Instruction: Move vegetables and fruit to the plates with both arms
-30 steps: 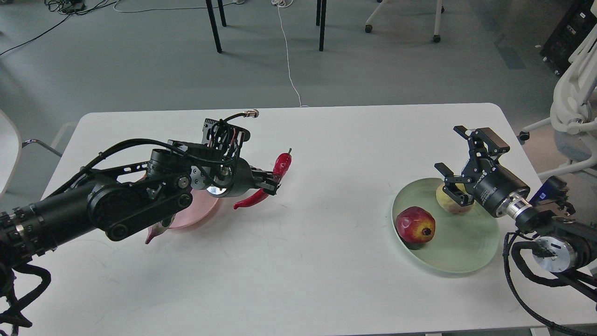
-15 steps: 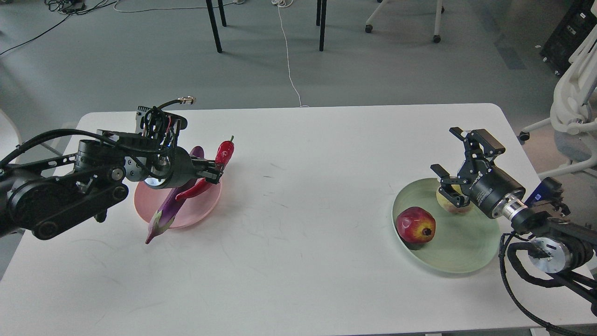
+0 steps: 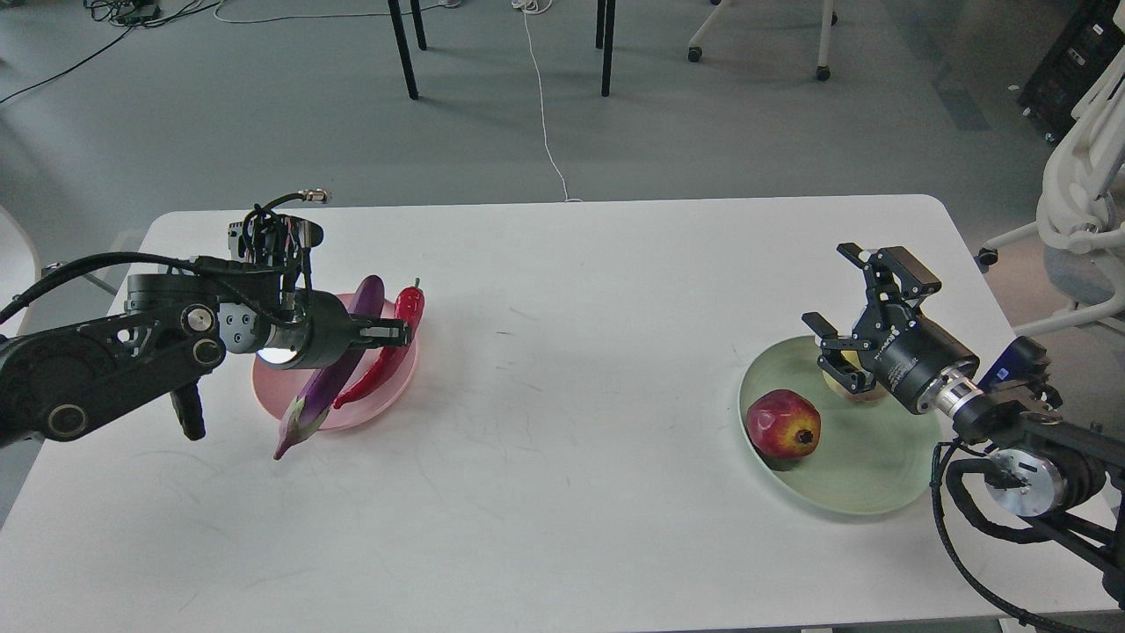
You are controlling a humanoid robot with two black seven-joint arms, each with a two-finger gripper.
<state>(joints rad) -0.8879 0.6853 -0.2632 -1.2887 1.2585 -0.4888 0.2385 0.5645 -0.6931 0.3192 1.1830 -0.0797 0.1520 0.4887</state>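
The pink plate (image 3: 397, 380) sits at the table's left and bears the purple eggplant (image 3: 315, 402), whose stem end hangs over the plate's front rim. The red chili pepper (image 3: 376, 376) lies along the eggplant's right side over the plate. My left gripper (image 3: 395, 332) is shut on the chili near its middle. The pale green plate (image 3: 879, 492) at the right holds the red pomegranate (image 3: 784, 425) and the pale yellow-green fruit (image 3: 867, 395), which is partly hidden behind my right gripper (image 3: 826, 286). That gripper is open, empty, and just above the fruit.
The white table (image 3: 571, 440) ends close to the right of the green plate. Black chair legs (image 3: 404, 53) and a white cable (image 3: 545, 114) are on the floor beyond the far edge. White equipment (image 3: 1081, 193) stands at the far right.
My left gripper has carried the chili leftward, from mid-table onto the pink plate beside the eggplant. My right gripper has drifted slightly left and stayed open.
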